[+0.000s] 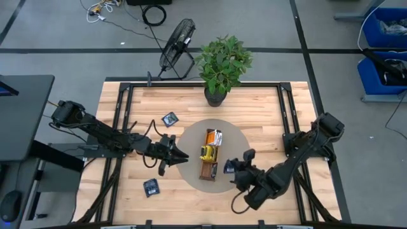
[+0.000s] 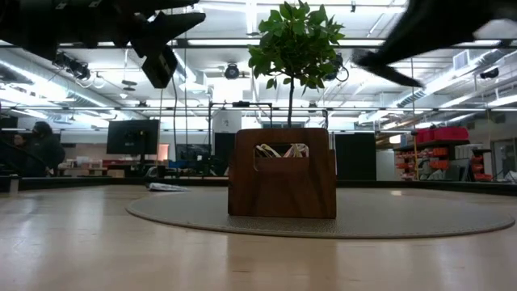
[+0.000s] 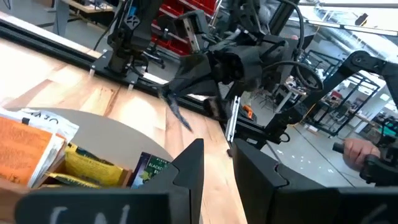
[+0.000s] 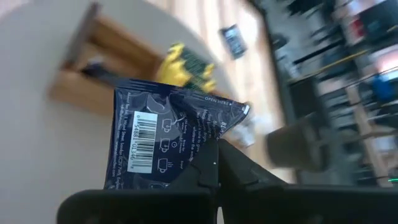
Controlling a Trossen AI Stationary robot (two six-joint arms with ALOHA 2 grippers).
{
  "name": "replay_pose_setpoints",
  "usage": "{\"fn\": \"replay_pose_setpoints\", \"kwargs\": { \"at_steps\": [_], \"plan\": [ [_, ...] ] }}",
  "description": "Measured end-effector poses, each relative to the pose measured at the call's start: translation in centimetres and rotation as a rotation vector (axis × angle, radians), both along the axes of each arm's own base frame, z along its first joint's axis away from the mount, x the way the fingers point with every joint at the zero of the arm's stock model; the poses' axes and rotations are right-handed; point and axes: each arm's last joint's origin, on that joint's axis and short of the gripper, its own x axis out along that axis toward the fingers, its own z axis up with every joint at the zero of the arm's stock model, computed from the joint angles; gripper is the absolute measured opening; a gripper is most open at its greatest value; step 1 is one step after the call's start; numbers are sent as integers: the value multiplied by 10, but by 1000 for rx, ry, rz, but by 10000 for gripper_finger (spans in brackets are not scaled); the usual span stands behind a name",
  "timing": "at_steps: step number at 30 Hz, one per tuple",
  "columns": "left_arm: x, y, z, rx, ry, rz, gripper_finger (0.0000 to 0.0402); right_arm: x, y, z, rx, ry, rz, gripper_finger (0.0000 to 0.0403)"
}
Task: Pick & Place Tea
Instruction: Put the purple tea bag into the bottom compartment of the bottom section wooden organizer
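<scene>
The long brown wooden tray (image 1: 208, 170) lies on a round grey mat (image 1: 238, 140) and holds orange, yellow and dark tea sachets (image 1: 207, 151). It also shows in the low view (image 2: 283, 182). My right gripper (image 1: 233, 168) hangs above the mat, just right of the tray's near end, shut on a dark navy sachet (image 4: 165, 140). My left gripper (image 1: 183, 156) hovers at the mat's left edge, slightly open and empty; its fingers show in the left wrist view (image 3: 217, 165). Two more navy sachets lie flat on the table, one far left of the mat (image 1: 170, 118) and one near left (image 1: 151, 187). My right gripper pinches the navy sachet between its two fingers at one edge, near a corner (image 4: 202, 155). The rest of the sachet stands free beyond the fingertips, barcode side toward the wrist camera. It is lifted clear of the mat and the tray.
A potted plant (image 1: 219, 70) stands at the table's far edge, behind the mat. A fan (image 1: 177, 44) and cables lie on the floor beyond the table. Bare wood lies on both sides of the mat. A hand (image 3: 357, 149) shows in the room, off the table.
</scene>
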Motion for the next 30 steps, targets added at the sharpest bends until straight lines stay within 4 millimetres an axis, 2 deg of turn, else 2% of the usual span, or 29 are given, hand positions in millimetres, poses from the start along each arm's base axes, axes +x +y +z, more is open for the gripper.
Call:
{"fn": "replay_pose_setpoints", "kwargs": {
  "at_steps": [10, 22, 26, 30],
  "plan": [
    [-1, -2, 3, 3, -32, 20, 87, 41, -23, 9, -146, -14, 54, 0],
    [0, 2, 3, 54, -35, 154, 89, 73, -44, 22, -204, -34, 135, 0],
    [1, 7, 3, 41, -33, 175, 113, 82, -51, 24, -195, -39, 172, 0],
    [2, 9, 2, 21, -19, 185, 161, 89, -59, 26, -193, -44, 197, 0]
  ]
}}
